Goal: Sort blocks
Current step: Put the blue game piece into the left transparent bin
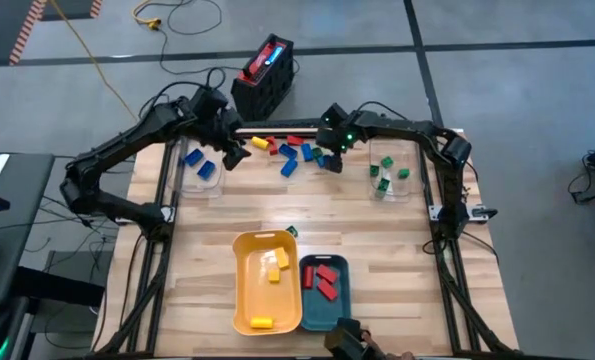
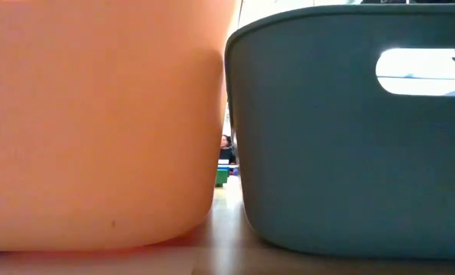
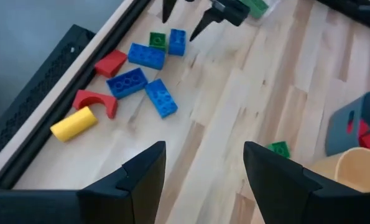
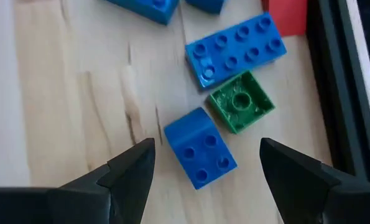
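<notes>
Loose blocks lie in a row near the table's far edge: a yellow cylinder (image 3: 74,123), a red arch (image 3: 96,101), a red block (image 3: 110,62), several blue blocks (image 3: 127,81) and a green one (image 3: 158,41). My right gripper (image 4: 207,149) hangs open over the row's right end. Its fingers stand on either side of a small blue block (image 4: 200,148), next to a green block (image 4: 241,101). My left gripper (image 3: 204,152) is open with nothing between its fingers, above the row's left end (image 1: 235,157). A lone green block (image 1: 291,232) lies by the trays.
A yellow tray (image 1: 245,300) with yellow blocks and a teal tray (image 1: 339,318) with red blocks stand at the near edge. A clear container (image 1: 199,165) with blue blocks sits at far left, another (image 1: 387,172) with green blocks at far right. A dark rail (image 3: 54,68) borders the far edge.
</notes>
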Controlling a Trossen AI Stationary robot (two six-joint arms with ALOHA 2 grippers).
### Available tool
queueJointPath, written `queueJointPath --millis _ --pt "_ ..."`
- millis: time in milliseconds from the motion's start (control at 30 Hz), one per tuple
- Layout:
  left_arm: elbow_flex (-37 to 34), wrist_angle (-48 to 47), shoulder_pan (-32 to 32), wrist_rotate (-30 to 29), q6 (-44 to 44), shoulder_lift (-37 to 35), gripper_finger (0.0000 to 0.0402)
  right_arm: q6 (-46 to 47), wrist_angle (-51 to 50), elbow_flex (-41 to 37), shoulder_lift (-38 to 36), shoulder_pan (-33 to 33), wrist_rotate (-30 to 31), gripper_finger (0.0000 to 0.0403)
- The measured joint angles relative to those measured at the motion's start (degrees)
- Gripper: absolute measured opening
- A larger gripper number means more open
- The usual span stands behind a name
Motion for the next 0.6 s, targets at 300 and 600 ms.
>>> queueJointPath --millis 300,600 --pt "-0.4 -0.1 -1.2 -2.38 -1.92 -1.38 0.0209 -1.07 7.06 -5.99 -0.7 1.79 2.31 0.0302" --pt "-0.4 -0.08 -1.2 -2.29 -2.08 -1.4 0.0209 -0.29 3.5 -3.94 -0.61 4.02 4.66 0.0302"
